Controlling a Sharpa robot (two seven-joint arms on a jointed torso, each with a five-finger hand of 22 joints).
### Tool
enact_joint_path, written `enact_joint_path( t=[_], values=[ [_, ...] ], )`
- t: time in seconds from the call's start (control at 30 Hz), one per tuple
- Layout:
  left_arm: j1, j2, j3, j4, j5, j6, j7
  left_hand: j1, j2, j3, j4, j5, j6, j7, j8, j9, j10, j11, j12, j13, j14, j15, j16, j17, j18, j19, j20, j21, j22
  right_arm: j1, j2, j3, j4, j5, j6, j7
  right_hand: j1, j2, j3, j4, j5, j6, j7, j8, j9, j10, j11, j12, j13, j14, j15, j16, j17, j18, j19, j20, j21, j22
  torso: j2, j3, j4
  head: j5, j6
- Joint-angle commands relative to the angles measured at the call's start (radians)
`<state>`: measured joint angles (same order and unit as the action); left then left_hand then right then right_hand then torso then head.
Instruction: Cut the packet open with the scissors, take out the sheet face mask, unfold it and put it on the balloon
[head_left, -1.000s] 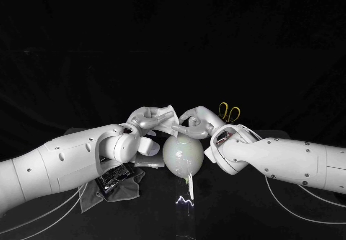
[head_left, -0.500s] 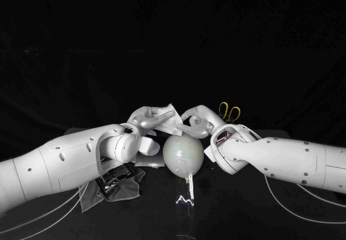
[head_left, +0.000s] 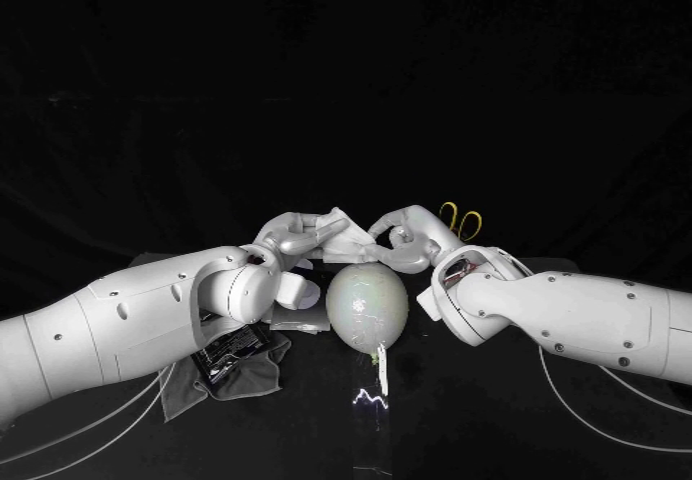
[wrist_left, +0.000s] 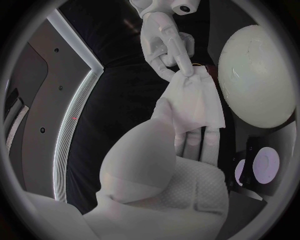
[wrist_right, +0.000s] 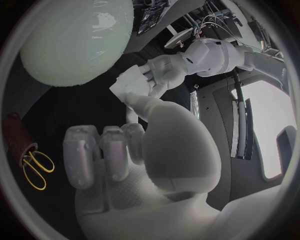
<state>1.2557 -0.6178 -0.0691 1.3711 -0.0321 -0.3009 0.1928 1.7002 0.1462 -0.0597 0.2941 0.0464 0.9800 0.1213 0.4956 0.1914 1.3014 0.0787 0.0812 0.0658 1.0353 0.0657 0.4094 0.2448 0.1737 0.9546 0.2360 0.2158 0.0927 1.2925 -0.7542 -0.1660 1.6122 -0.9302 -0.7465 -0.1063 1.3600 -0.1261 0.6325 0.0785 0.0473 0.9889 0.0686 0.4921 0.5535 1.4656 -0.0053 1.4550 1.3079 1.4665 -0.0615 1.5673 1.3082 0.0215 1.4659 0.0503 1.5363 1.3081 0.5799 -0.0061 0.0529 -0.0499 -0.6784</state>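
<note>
Left hand (head_left: 299, 240) and right hand (head_left: 402, 240) each pinch 1 edge of folded mask (head_left: 343, 229) near balloon (head_left: 366, 305); an uneven pull could tear or drop it.

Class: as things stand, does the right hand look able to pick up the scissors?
Probably not yet: the right hand pinches the sheet mask with the left hand. The scissors stand in a holder close beyond it, handles up.
</note>
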Motion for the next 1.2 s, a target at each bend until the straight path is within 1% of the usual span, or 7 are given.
enact_joint_path(
  t=[0.03,0.4,0.53,0.77,0.93,1.07,1.2],
  values=[
    [0.003,-0.001,0.002,-0.001,0.007,0.033,-0.009,-0.023,0.004,0.01,0.0,0.003,0.01,0.0,-0.005,0.016,0.009,0.001,-0.007,0.0,0.007,-0.002,0.003,0.002,0.011,0.011,-0.001,0.006,-0.001,-0.001,-0.005,0.0,0.002,0.03,0.039,0.022,-0.013,0.0,0.008,-0.001,0.001,-0.004,0.001,0.005,0.028,0.036,0.001,0.006,0.171,0.104,-0.003,0.003,0.263,-0.014,0.088,-0.004,0.004,0.252,0.0,-0.0001,-0.0001,0.0,0.0],
    [0.003,0.0,0.002,-0.004,0.008,0.065,-0.023,-0.077,0.017,0.045,0.0,0.004,0.011,0.004,-0.022,0.005,0.006,0.004,-0.014,0.001,0.015,-0.001,-0.006,0.008,0.011,0.021,-0.003,0.001,-0.008,0.005,-0.013,0.002,0.005,0.041,0.1,0.021,-0.019,-0.001,0.011,-0.003,0.001,-0.005,0.001,0.007,0.029,0.036,0.001,0.005,0.171,0.104,-0.003,0.003,0.263,-0.013,0.087,-0.004,0.003,0.252,0.0,-0.0004,0.0004,-0.001,-0.001],
    [0.003,0.0,0.002,-0.005,0.008,0.079,-0.026,-0.087,0.014,0.06,-0.001,0.004,0.012,0.003,-0.026,0.003,0.005,0.003,-0.014,0.001,0.024,-0.003,-0.008,0.011,0.012,0.03,-0.006,0.003,-0.009,0.007,-0.015,0.003,0.001,0.042,0.112,0.015,-0.02,-0.002,0.012,-0.004,0.001,-0.006,0.001,0.007,0.029,0.036,0.001,0.005,0.171,0.104,-0.003,0.003,0.263,-0.013,0.086,-0.004,0.002,0.252,0.0,-0.0006,0.0012,-0.002,-0.001],
    [0.003,-0.001,0.002,-0.012,0.018,0.105,-0.032,-0.093,-0.014,0.097,-0.003,0.004,0.009,0.006,-0.037,-0.003,-0.007,0.005,-0.017,0.0,0.046,-0.007,-0.015,0.017,0.012,0.058,-0.016,0.008,-0.011,0.013,-0.02,0.005,-0.006,0.054,0.122,0.01,-0.024,0.001,0.02,-0.009,0.001,-0.005,0.0,0.011,0.031,0.042,0.0,0.014,0.179,0.104,-0.003,0.003,0.263,-0.014,0.088,-0.004,0.006,0.253,0.0,-0.0004,0.0006,-0.002,-0.002],
    [0.003,-0.001,0.002,-0.013,0.033,0.126,-0.038,-0.096,-0.043,0.148,-0.003,0.003,-0.011,0.021,-0.054,-0.011,-0.044,0.017,-0.019,-0.002,0.076,-0.005,-0.024,0.023,0.013,0.096,-0.032,0.011,-0.016,0.016,-0.02,0.006,-0.005,0.068,0.126,0.01,-0.027,0.001,0.024,-0.012,0.001,-0.004,0.0,0.013,0.032,0.043,0.0,0.016,0.18,0.104,-0.003,0.003,0.263,-0.014,0.089,-0.004,0.007,0.253,0.0,-0.0005,0.0007,-0.003,-0.002],
    [0.003,-0.001,0.002,-0.013,0.047,0.148,-0.05,-0.12,-0.068,0.187,-0.003,0.003,-0.028,0.035,-0.068,-0.017,-0.078,0.03,-0.018,-0.001,0.069,0.005,-0.049,0.023,0.013,0.128,-0.043,0.007,-0.023,0.019,-0.02,0.006,-0.004,0.081,0.13,0.011,-0.027,0.001,0.024,-0.012,0.001,-0.004,0.0,0.013,0.032,0.043,0.0,0.016,0.18,0.104,-0.003,0.003,0.263,-0.014,0.089,-0.004,0.007,0.253,0.0,-0.0003,0.0006,-0.003,-0.003],
    [0.003,-0.001,0.002,-0.013,0.059,0.161,-0.062,-0.146,-0.078,0.198,-0.002,0.003,-0.038,0.045,-0.076,-0.021,-0.09,0.036,-0.018,-0.001,0.069,0.009,-0.058,0.025,0.013,0.146,-0.047,0.005,-0.025,0.022,-0.023,0.007,-0.002,0.091,0.138,0.01,-0.029,0.001,0.025,-0.013,0.001,-0.004,0.0,0.014,0.032,0.045,0.0,0.018,0.182,0.104,-0.003,0.003,0.263,-0.014,0.089,-0.004,0.006,0.253,0.0,-0.0004,0.0005,-0.004,-0.002]
  ],
)
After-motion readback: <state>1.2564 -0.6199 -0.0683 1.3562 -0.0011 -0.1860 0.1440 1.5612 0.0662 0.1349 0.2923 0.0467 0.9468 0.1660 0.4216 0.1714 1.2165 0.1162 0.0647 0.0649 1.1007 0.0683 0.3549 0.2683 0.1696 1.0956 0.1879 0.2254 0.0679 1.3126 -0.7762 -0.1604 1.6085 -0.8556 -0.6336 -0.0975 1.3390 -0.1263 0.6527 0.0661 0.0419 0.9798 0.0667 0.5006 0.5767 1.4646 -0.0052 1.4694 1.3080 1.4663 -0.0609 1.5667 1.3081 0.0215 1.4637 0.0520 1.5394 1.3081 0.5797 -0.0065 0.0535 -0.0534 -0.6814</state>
